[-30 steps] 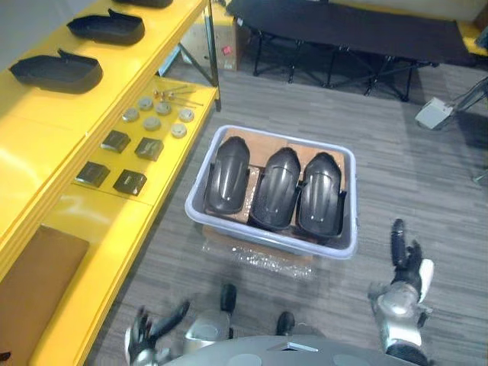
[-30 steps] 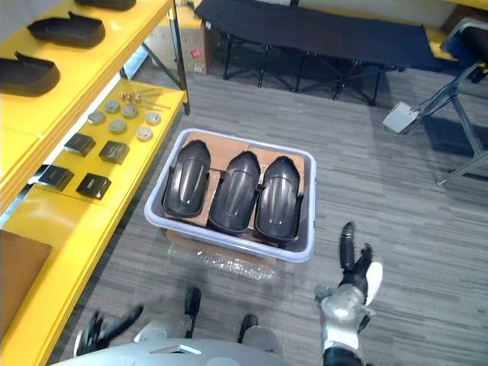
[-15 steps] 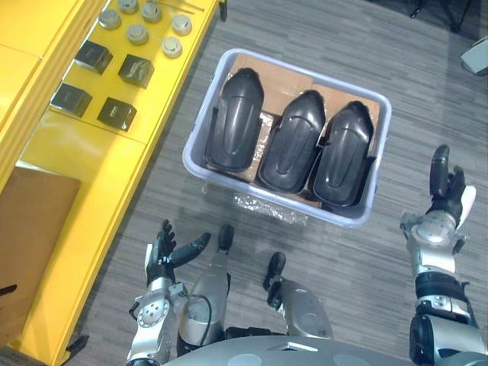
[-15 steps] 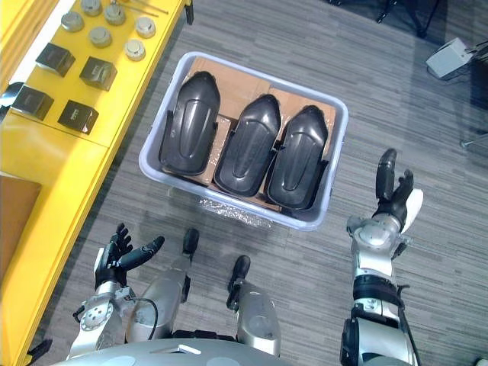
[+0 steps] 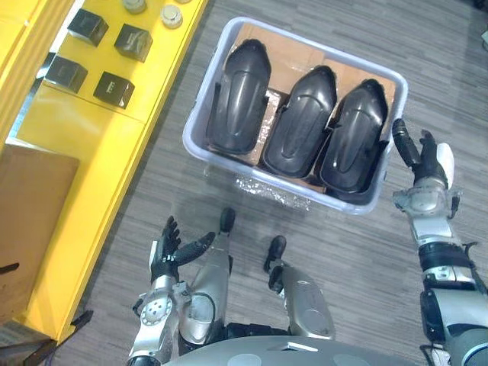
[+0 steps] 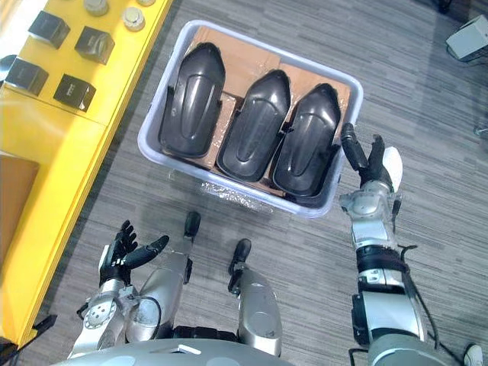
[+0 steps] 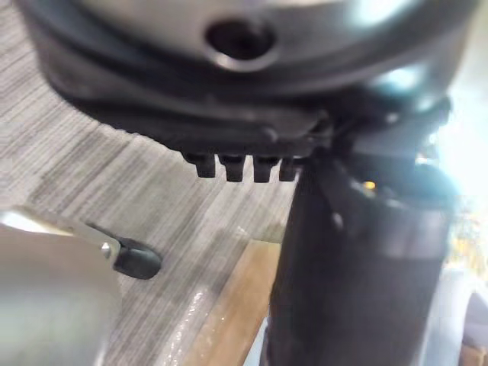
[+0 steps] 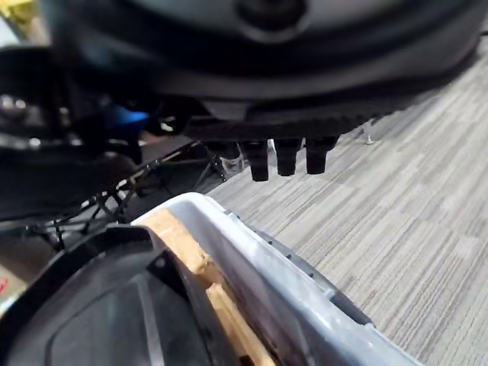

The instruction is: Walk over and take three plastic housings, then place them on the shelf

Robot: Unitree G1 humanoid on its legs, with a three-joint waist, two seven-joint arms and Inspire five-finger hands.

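From the left eye view, three black plastic housings (image 5: 301, 122) lie side by side in a pale bin (image 5: 252, 174) lined with cardboard (image 5: 305, 59), standing on the grey carpeted floor (image 5: 343, 267) just beside the yellow shelf (image 5: 91, 152). Small dark blocks (image 5: 114, 90) and round discs (image 5: 171, 15) sit on the shelf, and a crumpled sheet of clear plastic film (image 5: 271, 194) lies against the bin's near wall. The right hand (image 5: 423, 171) is raised close to the bin's near right corner, fingers straight and empty, the back of the hand in a white cover. In the right eye view the left hand (image 6: 122, 252) hangs low over the floor, well apart from the bin, fingers spread and holding nothing. The left wrist view looks past the hand's dark bulk at carpet, with a strip of cardboard and film beyond the thumb (image 7: 358, 267). The right wrist view shows the fingertips (image 8: 278, 156) above the bin's rim, not touching it, with the nearest housing (image 8: 91, 305) resting inside against the cardboard.
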